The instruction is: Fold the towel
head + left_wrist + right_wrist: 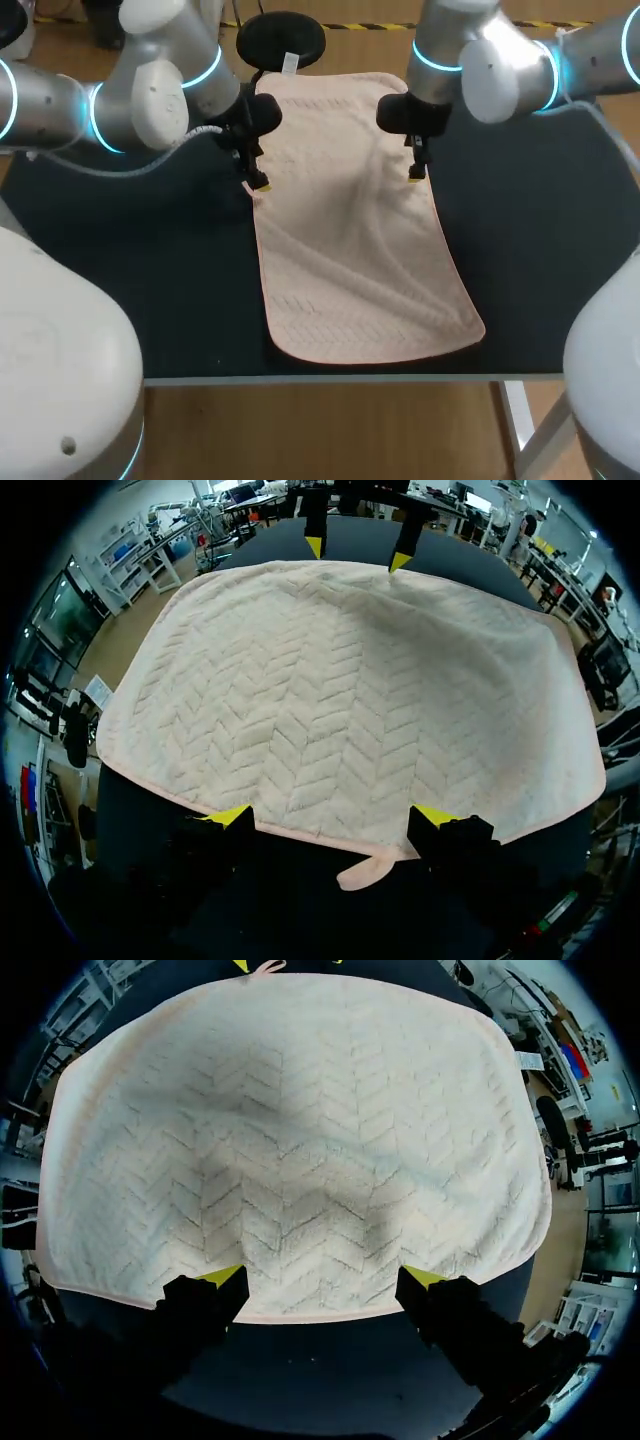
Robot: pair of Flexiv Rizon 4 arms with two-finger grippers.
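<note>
A pale peach towel (350,240) with a herringbone weave lies spread flat and lengthwise on the dark table (160,280), a few soft wrinkles running across its middle. My left gripper (258,184) hangs open at the towel's left long edge, toward the far end. In the left wrist view the left gripper (332,820) straddles that edge of the towel (350,680), with a small hanging loop (365,872) just under it. My right gripper (416,174) stands open at the opposite long edge. The right gripper (322,1280) has the towel's (300,1130) border between its fingertips. Neither holds anything.
The table's front edge (330,379) runs just beyond the towel's near end. Dark tabletop stretches to the left (120,230) and right (540,230) of the towel. A small white tag (290,63) sticks up at the towel's far edge.
</note>
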